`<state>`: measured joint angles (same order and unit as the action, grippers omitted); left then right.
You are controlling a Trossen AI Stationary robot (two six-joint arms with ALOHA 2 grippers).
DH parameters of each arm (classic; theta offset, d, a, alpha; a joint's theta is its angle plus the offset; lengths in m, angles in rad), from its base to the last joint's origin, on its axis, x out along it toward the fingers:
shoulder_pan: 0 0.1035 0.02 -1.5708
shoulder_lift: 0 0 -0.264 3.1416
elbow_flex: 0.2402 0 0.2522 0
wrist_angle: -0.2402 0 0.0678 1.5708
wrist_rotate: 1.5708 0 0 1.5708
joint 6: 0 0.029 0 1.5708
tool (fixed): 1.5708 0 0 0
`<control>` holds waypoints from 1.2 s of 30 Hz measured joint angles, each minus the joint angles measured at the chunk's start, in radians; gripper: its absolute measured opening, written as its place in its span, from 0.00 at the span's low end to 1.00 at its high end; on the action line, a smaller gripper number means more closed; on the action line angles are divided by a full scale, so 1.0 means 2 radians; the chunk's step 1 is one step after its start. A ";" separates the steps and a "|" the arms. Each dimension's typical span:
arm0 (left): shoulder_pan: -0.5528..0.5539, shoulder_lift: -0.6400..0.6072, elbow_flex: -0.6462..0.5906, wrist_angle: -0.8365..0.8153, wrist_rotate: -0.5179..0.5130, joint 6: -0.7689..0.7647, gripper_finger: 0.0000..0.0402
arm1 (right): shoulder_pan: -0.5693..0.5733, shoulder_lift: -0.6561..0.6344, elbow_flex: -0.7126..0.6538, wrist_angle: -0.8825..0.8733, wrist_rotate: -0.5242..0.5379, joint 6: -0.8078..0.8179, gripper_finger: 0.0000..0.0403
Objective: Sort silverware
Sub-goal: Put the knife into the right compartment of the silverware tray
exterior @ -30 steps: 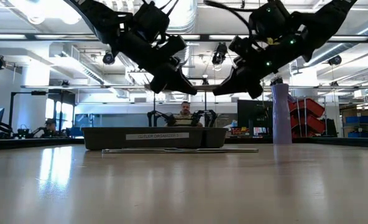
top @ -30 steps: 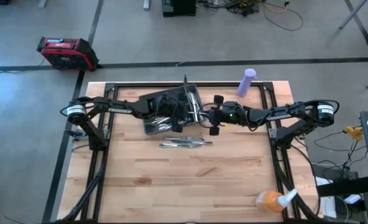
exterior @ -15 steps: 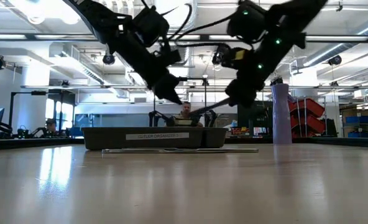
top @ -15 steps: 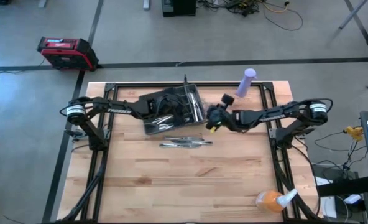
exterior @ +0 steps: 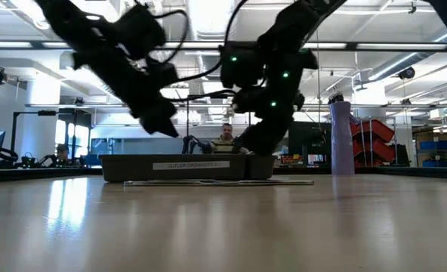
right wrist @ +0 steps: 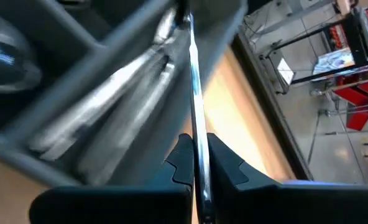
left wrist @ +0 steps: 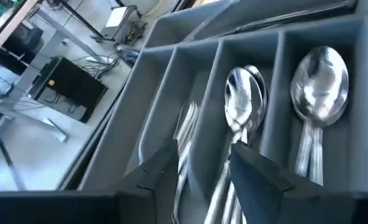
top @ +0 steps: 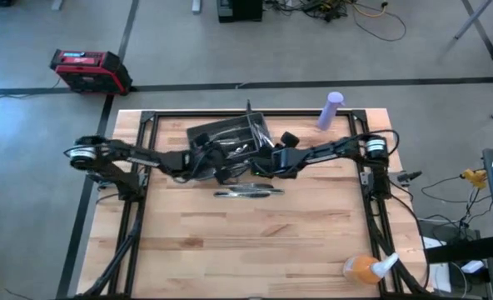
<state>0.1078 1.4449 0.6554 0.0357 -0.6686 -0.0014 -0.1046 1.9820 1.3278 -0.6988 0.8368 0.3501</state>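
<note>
On the worktop (top: 230,242), both arms have dropped lower within the last second. The dark tray (top: 230,137) already holds spoons (left wrist: 246,106) in its compartments, with loose silverware (top: 248,192) just beside it. The right gripper (right wrist: 196,163), jaws closed on a knife (right wrist: 193,93), now reaches the tray's edge, probably to drop it. The left gripper (left wrist: 199,165), jaws apart and empty, hangs above the tray.

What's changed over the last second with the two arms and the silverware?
Both arms swung toward the near side of the tray and dropped lower. The right gripper is shut on a knife over the tray's edge; the left gripper hangs open above the spoons. The pile on the table stayed put.
</note>
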 joint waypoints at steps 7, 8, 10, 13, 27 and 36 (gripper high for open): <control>-0.033 -0.091 -0.106 0.093 0.049 -0.036 0.29 | 0.001 0.030 0.055 -0.010 -0.044 -0.005 0.12; -0.037 -0.094 -0.116 0.113 0.075 -0.027 0.29 | 0.002 0.029 0.059 -0.015 -0.059 -0.005 0.16; -0.046 -0.094 -0.132 0.153 0.114 -0.014 0.29 | 0.003 0.026 0.065 -0.025 -0.089 -0.011 0.26; -0.058 -0.080 -0.138 0.179 0.134 -0.003 0.29 | 0.010 0.015 0.067 -0.046 -0.101 -0.025 0.40; -0.116 0.038 -0.095 0.196 0.138 0.006 0.29 | 0.075 -0.109 -0.021 -0.059 -0.027 -0.036 0.73; -0.118 0.052 -0.075 0.195 0.130 -0.009 0.29 | 0.024 -0.131 -0.119 0.166 -0.135 -0.210 0.45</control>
<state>-0.1280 1.5491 0.5056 0.4258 -0.4091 -0.0187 -0.0561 1.7204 1.0890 -0.3671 0.5664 -0.0706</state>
